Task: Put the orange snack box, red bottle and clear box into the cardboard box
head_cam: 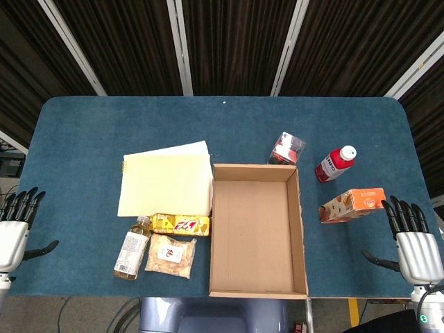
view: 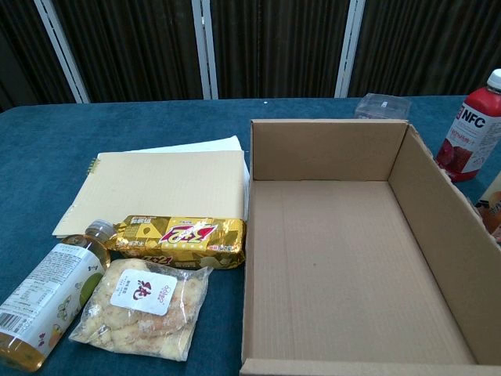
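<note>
Nothing is packed yet: both hands, left hand (head_cam: 14,232) and right hand (head_cam: 415,244), hover empty with fingers spread, so the right must reach forward to the orange snack box (head_cam: 351,205) just ahead of it.

The robot's left hand (head_cam: 14,232) and right hand (head_cam: 413,243) rest low at opposite edges of the head view, backs toward the camera, dark fingers extended upward and slightly apart, thumbs angled inward, each holding nothing; neither hand appears in the chest view.
</note>
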Tool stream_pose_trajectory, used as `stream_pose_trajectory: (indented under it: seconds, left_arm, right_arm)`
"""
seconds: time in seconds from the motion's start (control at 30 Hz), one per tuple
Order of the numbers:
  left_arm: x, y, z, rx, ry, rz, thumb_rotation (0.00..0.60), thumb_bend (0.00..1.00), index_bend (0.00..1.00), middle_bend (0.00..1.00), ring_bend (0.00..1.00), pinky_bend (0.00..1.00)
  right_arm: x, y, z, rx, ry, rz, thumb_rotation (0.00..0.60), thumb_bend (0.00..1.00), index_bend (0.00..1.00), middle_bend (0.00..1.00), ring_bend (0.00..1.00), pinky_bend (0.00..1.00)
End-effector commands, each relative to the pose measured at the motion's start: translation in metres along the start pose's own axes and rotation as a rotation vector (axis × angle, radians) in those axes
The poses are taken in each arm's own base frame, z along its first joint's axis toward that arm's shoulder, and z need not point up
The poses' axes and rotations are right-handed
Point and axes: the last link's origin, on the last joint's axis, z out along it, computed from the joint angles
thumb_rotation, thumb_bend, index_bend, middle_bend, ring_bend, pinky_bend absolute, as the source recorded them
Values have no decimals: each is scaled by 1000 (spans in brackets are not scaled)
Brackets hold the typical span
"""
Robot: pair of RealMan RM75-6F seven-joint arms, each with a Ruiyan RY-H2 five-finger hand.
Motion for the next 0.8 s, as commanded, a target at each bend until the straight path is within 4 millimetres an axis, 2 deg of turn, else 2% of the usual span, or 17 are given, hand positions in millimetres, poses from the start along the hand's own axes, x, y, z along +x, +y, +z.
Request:
stream_pose_trajectory:
  seconds: [0.03, 0.33, 0.47, 0.63, 0.8]
  left_arm:
    - [0, 0, 0, 2, 1, 0, 528, 0, 0, 0, 0, 0]
    - [3, 1, -1, -3, 12, -7, 523, 0, 0, 0, 0, 0]
    - [4, 0, -2, 2, 14, -13, 526, 0, 0, 0, 0, 0]
    - [1, 0, -1, 1, -10, -8, 525, 0, 0, 0, 0, 0]
    - [3, 2, -1, -5, 7, -10, 523, 0, 0, 0, 0, 0]
  right_arm:
    - [-1, 0, 1, -2, -7, -3, 600, 0, 0, 0, 0, 0]
    - [2, -4, 2, 25, 18, 15, 600, 2, 0, 0, 0, 0]
    - [8, -6, 4, 55, 48, 15, 600, 39, 0, 0, 0, 0]
    - [24, -8, 14, 116, 89, -62, 600, 41, 0, 0, 0, 0]
    - [32, -11, 35, 149, 50, -91, 600, 47, 6, 0, 0, 0]
